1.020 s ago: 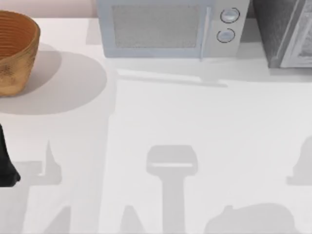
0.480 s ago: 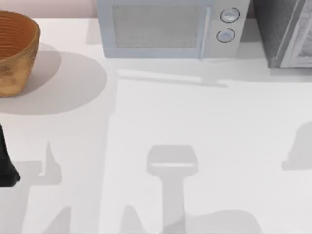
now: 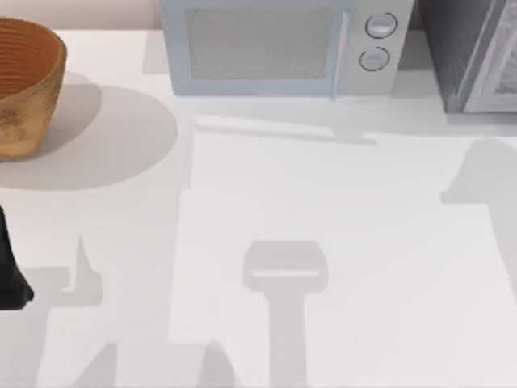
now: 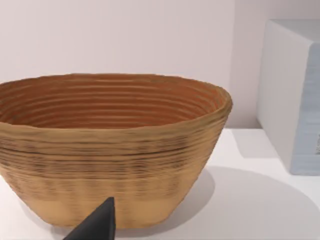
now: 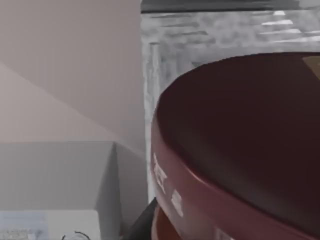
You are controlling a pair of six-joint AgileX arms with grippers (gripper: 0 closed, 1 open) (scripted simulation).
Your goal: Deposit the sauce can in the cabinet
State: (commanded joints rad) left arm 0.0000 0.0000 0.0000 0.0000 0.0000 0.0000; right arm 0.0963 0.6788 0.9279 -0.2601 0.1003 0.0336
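The sauce can (image 5: pixel 240 150) looms close in the right wrist view, showing its dark maroon round top and a red band below the rim. My right gripper is shut on it, with a dark fingertip (image 5: pixel 142 222) showing beside the can. Just beyond the can rises the dark grey speckled cabinet (image 5: pixel 210 35). From above, the cabinet (image 3: pixel 464 56) stands at the back right corner with its paler door panel angled outward. My left arm (image 3: pixel 10 275) rests at the table's left edge, and its gripper (image 4: pixel 95 225) faces the basket.
A woven brown basket (image 3: pixel 24 89) (image 4: pixel 110 150) stands at the back left. A light grey microwave (image 3: pixel 266 48) with two round knobs sits at the back middle, left of the cabinet. Arm shadows lie across the white table (image 3: pixel 323 202).
The right arm's shadow has slid from the table's front right up toward the cabinet at the back right. The left arm has not moved.
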